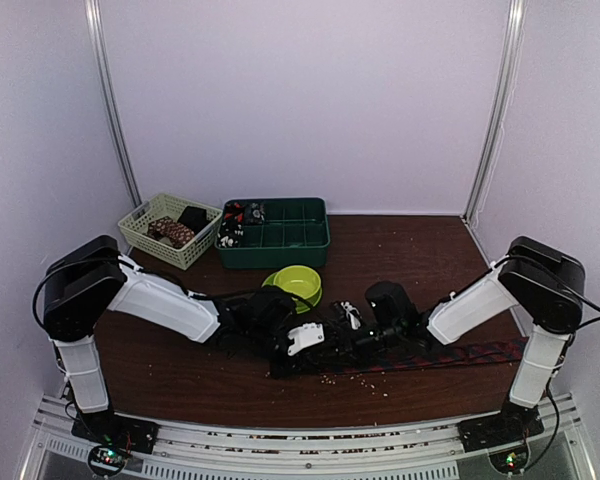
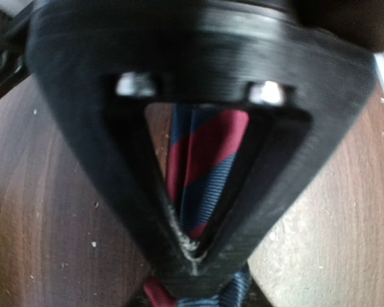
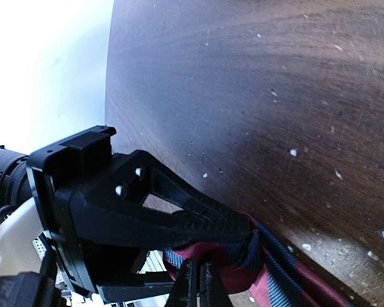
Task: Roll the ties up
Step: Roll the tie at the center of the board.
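A red and navy striped tie point(image 1: 460, 352) lies along the front of the wooden table, running right from where the two grippers meet. My left gripper point(image 2: 195, 265) is partly open around the tie point(image 2: 205, 160), with the striped fabric between its fingertips and bunched under them. My right gripper point(image 3: 199, 281) faces it, with its fingers pressed together on the rolled end of the tie point(image 3: 243, 259). The right gripper lies across the top of that roll. In the top view the left gripper point(image 1: 325, 350) and the right gripper point(image 1: 365, 340) are almost touching.
A lime-green bowl point(image 1: 296, 284) stands just behind the grippers. A dark green divided tray point(image 1: 290, 245) and a pale basket point(image 1: 140, 232) holding rolled fabric pieces stand at the back left. Small crumbs are scattered over the table front.
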